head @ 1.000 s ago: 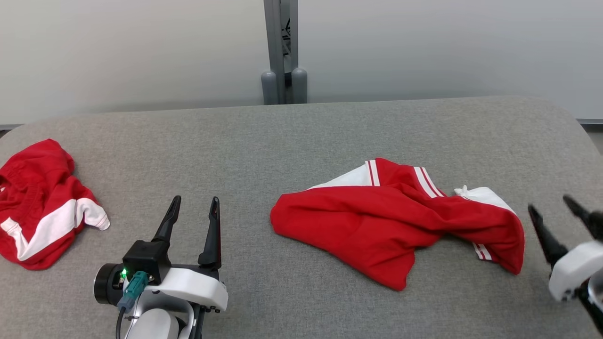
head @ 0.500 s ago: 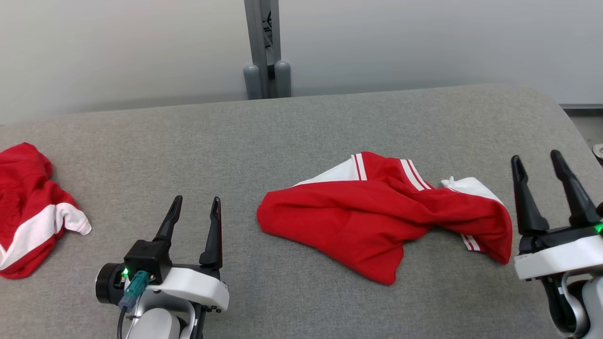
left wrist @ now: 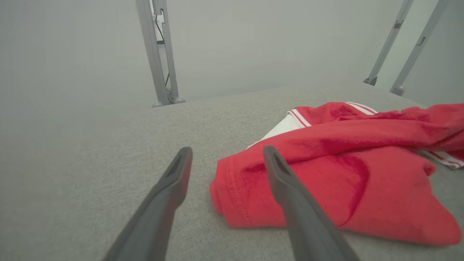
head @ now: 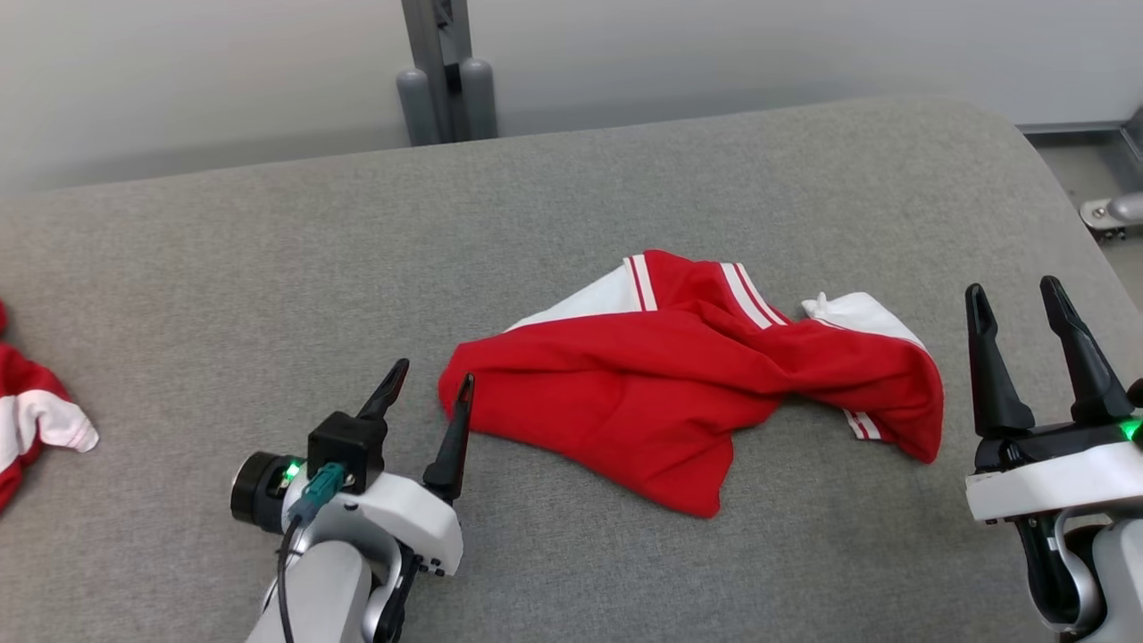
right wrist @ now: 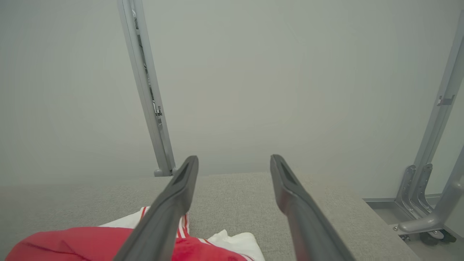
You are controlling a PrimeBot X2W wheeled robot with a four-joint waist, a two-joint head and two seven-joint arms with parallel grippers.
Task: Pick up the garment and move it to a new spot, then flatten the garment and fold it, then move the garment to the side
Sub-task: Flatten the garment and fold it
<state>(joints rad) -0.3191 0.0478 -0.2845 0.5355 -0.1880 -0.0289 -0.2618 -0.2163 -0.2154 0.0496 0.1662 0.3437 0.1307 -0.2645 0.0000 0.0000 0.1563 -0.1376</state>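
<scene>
Looking down from the head view, the red and white garment (head: 688,402) lies crumpled on the grey padded table (head: 268,268), a little right of the middle. The left gripper (head: 434,372) sits at the garment's left end, jaws spread, its right finger just beside the red edge. That placement reads as lining up to take this end for the lift. The right gripper (head: 1012,288) stands just right of the garment's right end, jaws spread and empty, probably placed to take the other end so the cloth rises evenly. A second red and white cloth (head: 40,420) lies well apart at the table's left edge.

In the left wrist view, the stitched hem (left wrist: 232,195) shows between the two dark fingers (left wrist: 163,203), not yet pinched; whether the right finger touches it I cannot tell.

In the right wrist view, the spread jaws point past the garment's white end (right wrist: 235,241) toward the far wall, so this arm would likely have to dip and turn left before gripping.
</scene>
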